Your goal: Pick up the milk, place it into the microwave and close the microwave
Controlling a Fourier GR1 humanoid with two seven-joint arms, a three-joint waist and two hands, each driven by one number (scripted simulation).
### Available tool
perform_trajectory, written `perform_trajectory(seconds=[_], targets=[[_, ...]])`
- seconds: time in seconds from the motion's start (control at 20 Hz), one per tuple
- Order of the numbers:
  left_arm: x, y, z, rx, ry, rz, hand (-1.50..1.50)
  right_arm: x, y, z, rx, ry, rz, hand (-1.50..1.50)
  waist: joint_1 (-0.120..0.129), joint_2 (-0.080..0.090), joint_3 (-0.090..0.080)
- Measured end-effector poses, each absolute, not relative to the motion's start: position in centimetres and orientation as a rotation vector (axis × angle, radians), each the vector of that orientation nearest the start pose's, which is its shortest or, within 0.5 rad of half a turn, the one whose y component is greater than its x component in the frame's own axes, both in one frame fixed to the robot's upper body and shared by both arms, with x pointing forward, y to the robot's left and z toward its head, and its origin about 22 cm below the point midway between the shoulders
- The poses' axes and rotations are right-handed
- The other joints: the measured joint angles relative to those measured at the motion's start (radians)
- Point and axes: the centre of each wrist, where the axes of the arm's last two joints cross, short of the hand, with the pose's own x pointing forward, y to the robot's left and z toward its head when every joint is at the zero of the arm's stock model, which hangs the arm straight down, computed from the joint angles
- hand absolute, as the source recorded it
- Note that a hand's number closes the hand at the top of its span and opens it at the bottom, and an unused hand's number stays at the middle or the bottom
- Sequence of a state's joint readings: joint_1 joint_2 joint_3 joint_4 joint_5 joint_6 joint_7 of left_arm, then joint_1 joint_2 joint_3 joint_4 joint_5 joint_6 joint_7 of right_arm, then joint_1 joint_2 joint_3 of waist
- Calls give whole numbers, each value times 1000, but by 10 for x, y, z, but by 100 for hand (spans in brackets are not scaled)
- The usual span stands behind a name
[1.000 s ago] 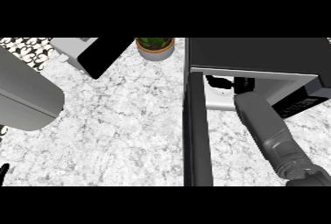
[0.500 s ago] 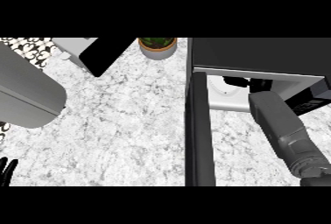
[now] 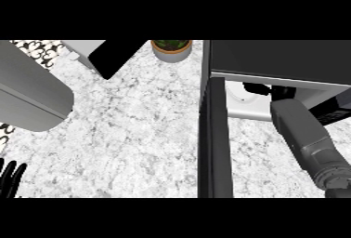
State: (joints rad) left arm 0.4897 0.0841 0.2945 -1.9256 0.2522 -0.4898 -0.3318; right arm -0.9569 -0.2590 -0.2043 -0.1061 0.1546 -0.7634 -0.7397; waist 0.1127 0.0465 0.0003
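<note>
We looked steeply down on a white marbled surface (image 3: 130,139). On the right stood the microwave (image 3: 274,60), dark on top, with its door (image 3: 214,139) swung open and seen edge-on as a tall black bar running down the view. Behind the door, the pale cavity (image 3: 240,104) was open to us.

Our right forearm (image 3: 308,139), grey, came up from the lower right edge and reached into that opening. The right robot hand (image 3: 264,88) showed only as a few black shapes just under the microwave's top edge, inside the cavity. We could not tell how far its fingers were curled, nor whether they held anything, since the roof of the microwave and the forearm hid most of it. We could not make out the milk in this view; a small pale form beside the black fingers was too unclear to name, so we could not say where the carton was.

The left robot hand (image 3: 9,176) showed at the lower left edge, its black fingers straight and pointing up, holding nothing, moving up into view.

Farther back, a potted plant (image 3: 171,49) stood near the top edge, just left of the microwave. A flat black panel (image 3: 116,56) lay to its left, and a large grey rounded body (image 3: 27,93) filled the upper left.
</note>
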Motion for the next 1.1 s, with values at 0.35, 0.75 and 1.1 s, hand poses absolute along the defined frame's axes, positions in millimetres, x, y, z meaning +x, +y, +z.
perform_trajectory(seconds=[0.35, 0.75, 1.1], targets=[[114, 343, 21, -60, -1872, -16, -150, 407, -264, -15, -1018, -1739, 283, -150, 10, 9, 3], [120, 344, 19, -61, -1866, -21, -150, 412, -248, -12, -1038, -1756, 279, -150, 14, 10, 6], [123, 343, 14, -67, -1864, -25, -150, 411, -235, -16, -1020, -1760, 309, -150, 12, 7, 5]])
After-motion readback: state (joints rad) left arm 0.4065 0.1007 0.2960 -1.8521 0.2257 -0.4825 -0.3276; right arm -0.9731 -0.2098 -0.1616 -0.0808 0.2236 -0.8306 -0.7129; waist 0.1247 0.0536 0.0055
